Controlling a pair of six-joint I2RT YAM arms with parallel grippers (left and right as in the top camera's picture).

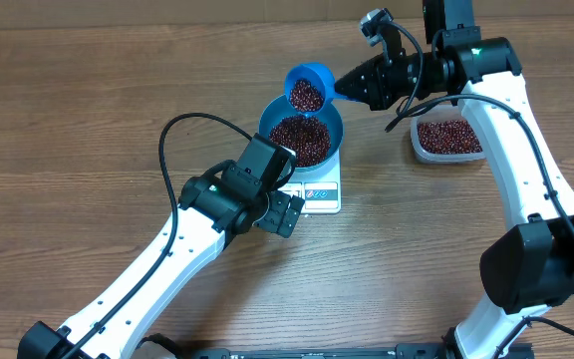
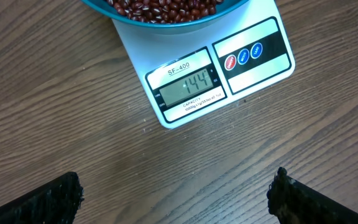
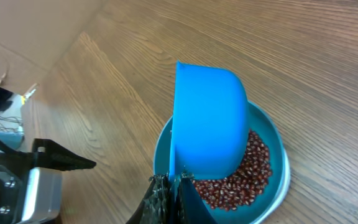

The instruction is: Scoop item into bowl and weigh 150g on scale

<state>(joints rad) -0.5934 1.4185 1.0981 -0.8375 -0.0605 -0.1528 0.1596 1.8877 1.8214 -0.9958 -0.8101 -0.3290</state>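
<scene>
The blue bowl (image 1: 334,122) stands on the white scale (image 1: 319,191) and holds a heap of red-brown beans (image 1: 300,140). My right gripper (image 1: 352,86) is shut on the handle of a small blue scoop (image 1: 308,88), which hangs over the bowl's far rim with beans in it. In the right wrist view the scoop (image 3: 210,118) tilts above the bowl (image 3: 279,180) and its beans (image 3: 244,180), with the gripper (image 3: 174,194) clamped on the handle. My left gripper (image 2: 176,200) stands open over bare table in front of the scale (image 2: 253,74), whose display reads 144.
A clear plastic tub (image 1: 448,138) with more beans sits to the right of the scale, under my right arm. My left arm (image 1: 167,259) stretches from the front left toward the scale. A black cable (image 1: 182,125) loops over the table to the left of the bowl.
</scene>
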